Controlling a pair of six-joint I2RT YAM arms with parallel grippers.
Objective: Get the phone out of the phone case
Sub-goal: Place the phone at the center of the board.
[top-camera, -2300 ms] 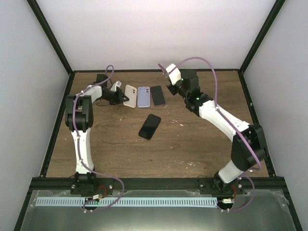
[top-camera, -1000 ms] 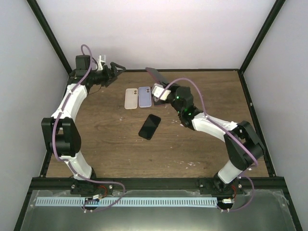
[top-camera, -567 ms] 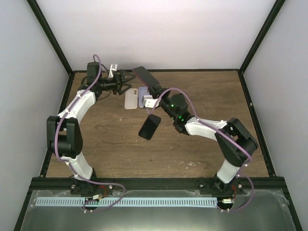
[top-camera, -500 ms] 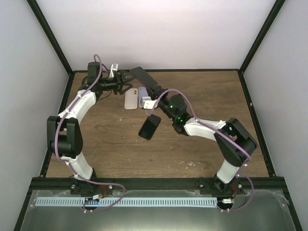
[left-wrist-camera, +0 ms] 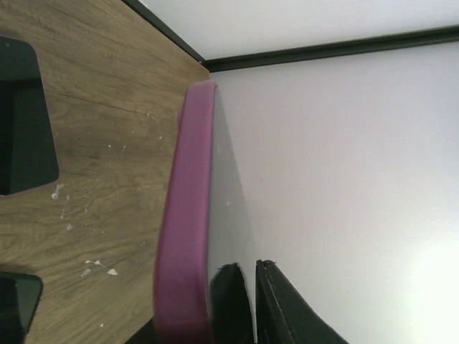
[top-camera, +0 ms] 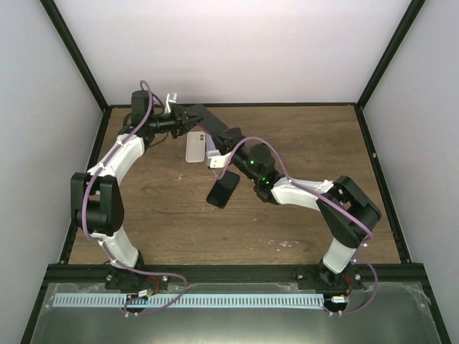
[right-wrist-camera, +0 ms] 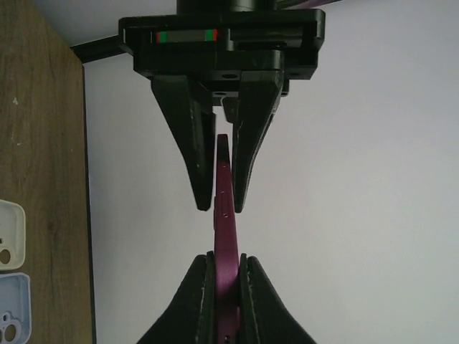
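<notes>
Bright even light, soft shadows, sharp

Reading plain magenta-purple on phone case (left-wrist-camera: 185, 215) edge. Black on left gripper (right-wrist-camera: 221, 208) and right gripper (right-wrist-camera: 226, 256); red/green strip across left's body. White shells w/ black joints on left arm (top-camera: 120, 152) + right arm (top-camera: 303, 193), purple cables (top-camera: 143, 92) on both. Brown wood grain w/ white flecks on table (top-camera: 308, 150). Sitting on it: cream case (top-camera: 194, 148), pale lilac-blue case (right-wrist-camera: 13, 308), glossy black loose phone (top-camera: 223, 190). Off-white walls (top-camera: 229, 50), black frame bars (top-camera: 72, 54).
</notes>
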